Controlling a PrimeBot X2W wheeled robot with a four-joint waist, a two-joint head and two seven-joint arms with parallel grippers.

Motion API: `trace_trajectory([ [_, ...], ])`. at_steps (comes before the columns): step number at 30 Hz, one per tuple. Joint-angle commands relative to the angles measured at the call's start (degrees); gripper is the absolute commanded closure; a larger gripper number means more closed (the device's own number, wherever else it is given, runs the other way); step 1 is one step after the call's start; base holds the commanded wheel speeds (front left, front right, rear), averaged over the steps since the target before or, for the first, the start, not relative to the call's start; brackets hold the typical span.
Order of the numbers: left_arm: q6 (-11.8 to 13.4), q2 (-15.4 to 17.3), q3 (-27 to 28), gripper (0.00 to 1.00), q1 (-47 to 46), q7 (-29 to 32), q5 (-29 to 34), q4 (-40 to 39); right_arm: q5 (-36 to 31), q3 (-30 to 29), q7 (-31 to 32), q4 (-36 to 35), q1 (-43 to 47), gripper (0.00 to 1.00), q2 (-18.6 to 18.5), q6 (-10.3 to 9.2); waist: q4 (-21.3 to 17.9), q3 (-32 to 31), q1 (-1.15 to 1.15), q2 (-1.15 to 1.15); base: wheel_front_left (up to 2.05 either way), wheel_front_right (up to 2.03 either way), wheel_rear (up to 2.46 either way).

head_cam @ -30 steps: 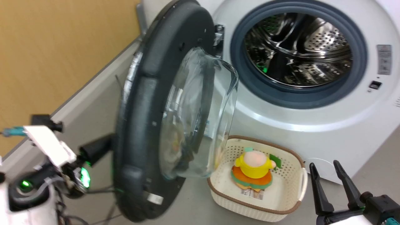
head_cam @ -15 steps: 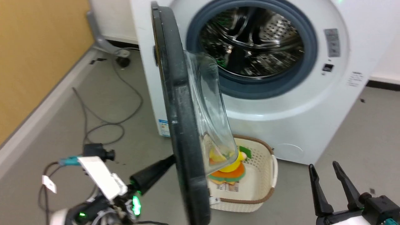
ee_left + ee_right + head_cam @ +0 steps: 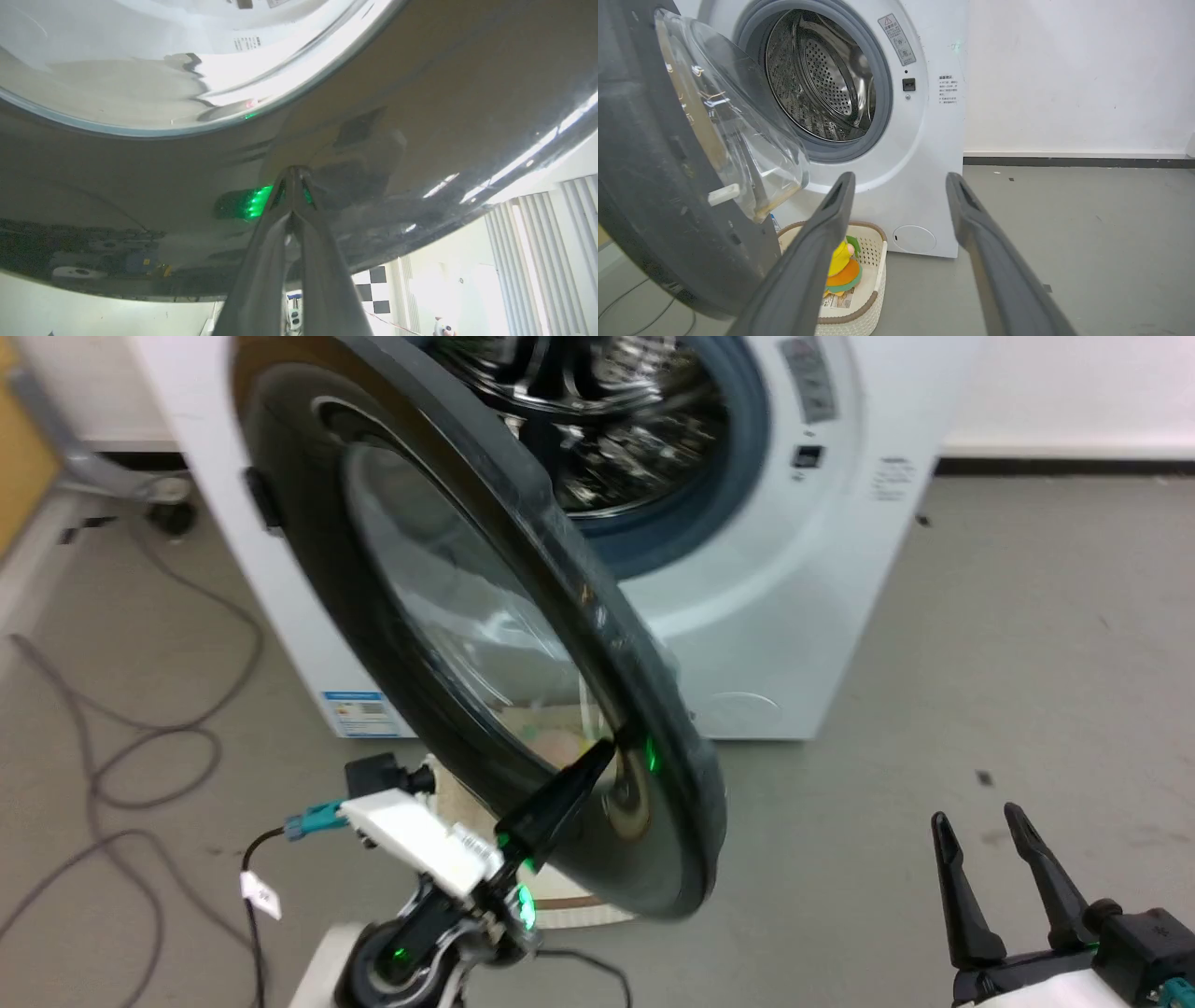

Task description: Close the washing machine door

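Observation:
The washing machine door stands partly open, its glossy black outer face and round window turned toward the head view. My left gripper is shut with nothing in it, and its tips touch the lower part of that outer face. The left wrist view shows the closed fingertips against the dark rim. In the right wrist view the door and its glass bowl stand left of the steel drum opening. My right gripper is open and well clear of the door.
A white basket with a yellow and orange toy sits on the floor below the door, against the white washing machine. Grey cables lie on the floor to the left. Bare grey floor lies to the right.
The head camera has turned, shifting the whole picture. The door has swung from edge-on toward the drum, now showing its outer face. My left gripper has followed it; the right has also moved.

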Motion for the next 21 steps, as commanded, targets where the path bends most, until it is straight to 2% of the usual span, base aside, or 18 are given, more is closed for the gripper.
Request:
trace_trajectory([
  [1,-1.05,-0.13,-2.24,1.0,-2.99,-3.53,-0.77,1.67,0.32,-0.09,-0.26,-0.2,-1.25,0.0,-0.13,0.05,-4.33,2.64,0.0,0.0,0.0,0.0,0.0],
  [3,-1.37,-0.13,-3.25,1.0,-4.19,-5.29,-1.06,2.67,0.39,-0.15,-0.26,-0.22,-1.39,0.0,-0.06,0.05,-5.08,3.01,0.0,0.0,0.0,0.0,0.0],
  [13,-3.54,-0.13,-10.49,1.0,-18.6,-21.52,-4.64,15.07,0.74,1.15,-0.26,0.31,-2.98,0.0,1.04,0.05,-12.46,5.72,0.0,0.0,0.0,0.0,0.0],
  [21,-4.47,-0.14,-14.88,1.0,-29.4,-30.41,-7.88,26.66,0.91,1.86,-0.26,0.61,-3.82,0.0,1.48,0.05,-14.91,7.05,0.0,0.0,0.0,0.0,0.0],
])
